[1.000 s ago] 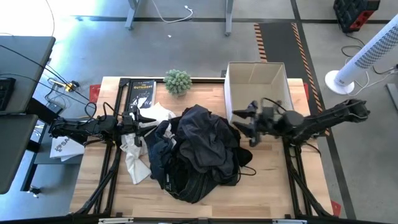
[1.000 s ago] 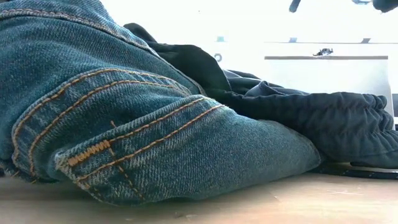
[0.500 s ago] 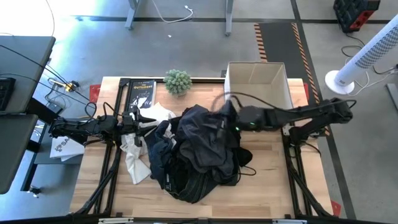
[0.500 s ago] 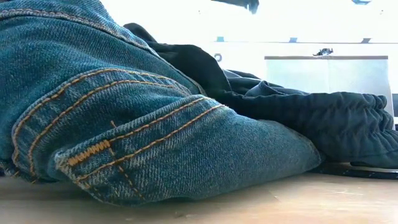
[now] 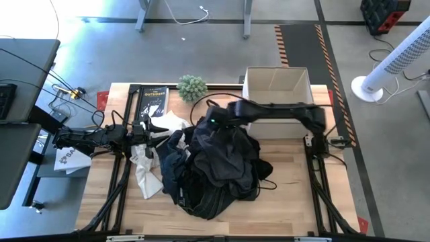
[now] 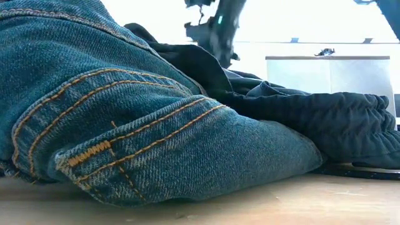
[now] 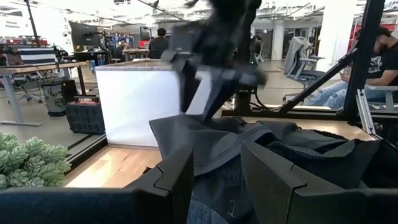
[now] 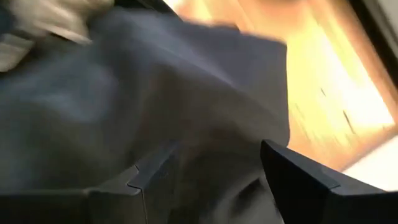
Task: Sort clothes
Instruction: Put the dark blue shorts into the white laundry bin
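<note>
A pile of dark clothes (image 5: 215, 161), black, navy and denim, lies in the middle of the table. White garments (image 5: 146, 176) lie at its left side. In the low view, blue jeans (image 6: 125, 131) lie in front of a black garment (image 6: 325, 119). My right gripper (image 5: 210, 121) is open and hangs just above the far left part of the pile. It also shows in the left wrist view (image 7: 208, 81) and the low view (image 6: 209, 31). Its wrist view shows dark cloth under its fingers (image 8: 205, 155). My left gripper (image 5: 153, 128) is open at the pile's left edge, by the white cloth (image 5: 171, 123).
A white cardboard box (image 5: 277, 81) stands open at the table's far right. A black book with yellow lettering (image 5: 152, 101) and a small green plant (image 5: 192, 87) are at the far edge. Bare wood shows at the table's near right (image 5: 289, 195).
My right gripper has swung from beside the white box toward the table's left, across the pile, and has come down over the pile's far left part. The clothes have not moved.
</note>
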Controlling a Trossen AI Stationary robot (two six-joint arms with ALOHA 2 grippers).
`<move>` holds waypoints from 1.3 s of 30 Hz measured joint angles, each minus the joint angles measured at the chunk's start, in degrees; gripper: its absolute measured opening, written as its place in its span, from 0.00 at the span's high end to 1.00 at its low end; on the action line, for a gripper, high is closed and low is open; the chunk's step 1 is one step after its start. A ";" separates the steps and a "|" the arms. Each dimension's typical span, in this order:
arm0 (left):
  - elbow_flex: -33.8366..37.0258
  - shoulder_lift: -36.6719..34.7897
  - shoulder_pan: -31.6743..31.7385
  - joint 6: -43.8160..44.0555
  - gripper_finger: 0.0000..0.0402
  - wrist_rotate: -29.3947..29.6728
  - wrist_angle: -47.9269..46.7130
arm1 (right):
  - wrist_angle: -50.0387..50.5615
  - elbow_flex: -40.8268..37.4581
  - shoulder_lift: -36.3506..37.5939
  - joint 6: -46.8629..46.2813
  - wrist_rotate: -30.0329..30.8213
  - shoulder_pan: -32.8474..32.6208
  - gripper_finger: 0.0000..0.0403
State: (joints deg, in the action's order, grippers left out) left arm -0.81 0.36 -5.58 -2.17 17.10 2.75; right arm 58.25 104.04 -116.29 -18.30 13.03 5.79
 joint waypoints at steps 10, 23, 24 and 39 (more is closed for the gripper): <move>-0.01 0.00 -0.01 0.00 0.67 0.02 0.03 | 1.76 1.71 -8.66 9.36 -10.42 2.82 0.95; -0.01 0.00 -0.01 0.00 0.67 0.01 0.04 | 9.71 31.16 8.48 15.69 23.94 -0.61 0.99; -0.01 -0.02 0.00 0.00 0.67 0.01 0.02 | 4.86 30.04 11.82 19.66 29.93 -1.18 0.99; 0.02 0.22 0.00 0.00 0.67 0.04 0.04 | -53.25 23.57 34.68 64.17 36.71 0.77 1.00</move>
State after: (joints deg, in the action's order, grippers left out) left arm -0.80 0.58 -5.59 -2.17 17.15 2.79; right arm 4.99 127.61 -81.61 45.88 49.75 6.56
